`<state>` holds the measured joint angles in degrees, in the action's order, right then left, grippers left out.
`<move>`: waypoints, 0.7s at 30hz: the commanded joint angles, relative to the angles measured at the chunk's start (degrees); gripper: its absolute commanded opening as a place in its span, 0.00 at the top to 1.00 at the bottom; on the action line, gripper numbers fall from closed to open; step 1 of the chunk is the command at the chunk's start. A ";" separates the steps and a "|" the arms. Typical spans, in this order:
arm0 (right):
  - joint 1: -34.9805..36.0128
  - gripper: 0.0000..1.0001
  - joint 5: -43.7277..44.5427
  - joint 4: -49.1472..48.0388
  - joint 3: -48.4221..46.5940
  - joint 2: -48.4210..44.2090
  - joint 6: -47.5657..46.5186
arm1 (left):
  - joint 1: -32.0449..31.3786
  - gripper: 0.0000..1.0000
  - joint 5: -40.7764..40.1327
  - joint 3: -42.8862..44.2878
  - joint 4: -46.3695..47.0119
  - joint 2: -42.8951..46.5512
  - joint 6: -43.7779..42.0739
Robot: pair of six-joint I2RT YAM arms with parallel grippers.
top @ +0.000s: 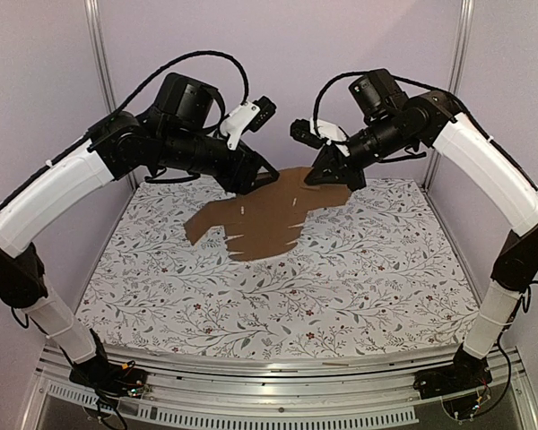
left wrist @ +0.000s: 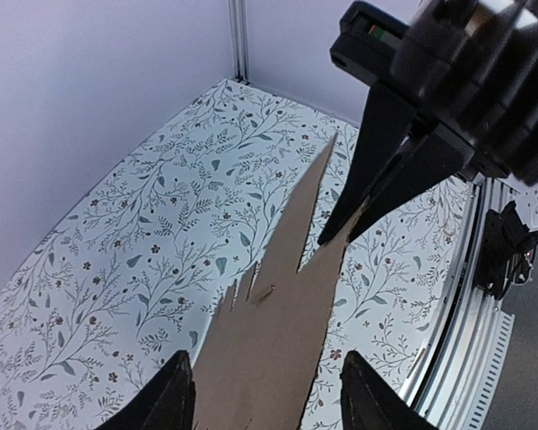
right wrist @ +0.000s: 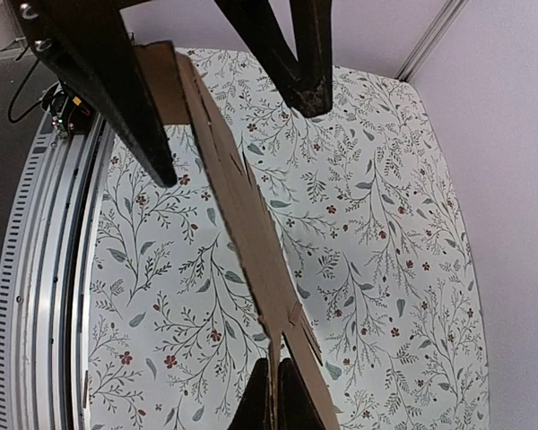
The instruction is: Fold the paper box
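The paper box [top: 260, 219] is a flat brown die-cut sheet, held tilted above the back of the table. Its lower left flap reaches toward the cloth. My right gripper [top: 334, 175] is shut on the sheet's upper right edge; in the right wrist view the fingers [right wrist: 273, 394] pinch the thin card [right wrist: 224, 170] edge-on. My left gripper [top: 255, 182] is open at the sheet's upper left. In the left wrist view its fingers [left wrist: 166, 399] stand wide apart with the card [left wrist: 269, 340] passing between them. The right gripper [left wrist: 341, 231] shows there at the card's far tip.
A floral-patterned cloth [top: 278, 287] covers the table. A metal rail [top: 278, 394] runs along the near edge. Pale walls with aluminium posts [top: 97, 54] close in the back and both sides.
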<state>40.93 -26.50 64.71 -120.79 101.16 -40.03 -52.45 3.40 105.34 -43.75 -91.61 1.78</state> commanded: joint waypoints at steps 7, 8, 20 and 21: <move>1.46 1.00 -0.70 0.92 -1.04 -0.57 3.98 | 0.35 0.66 -0.03 5.65 -8.31 -2.68 -1.69; 1.48 1.00 -0.97 0.89 -0.95 -0.73 4.41 | 0.33 0.71 -0.06 6.29 -8.98 -3.15 -1.69; 1.39 1.00 -2.49 -0.37 0.25 -2.67 8.10 | -0.84 0.81 -0.77 10.63 -12.33 -5.69 -4.49; 1.45 1.00 -2.50 -0.45 0.35 -2.78 8.20 | -1.08 0.76 -0.81 10.94 -12.78 -6.05 -4.88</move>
<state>41.98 -26.74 65.12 -120.70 101.32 -33.30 -52.80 3.55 114.54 -52.90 -95.74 -1.52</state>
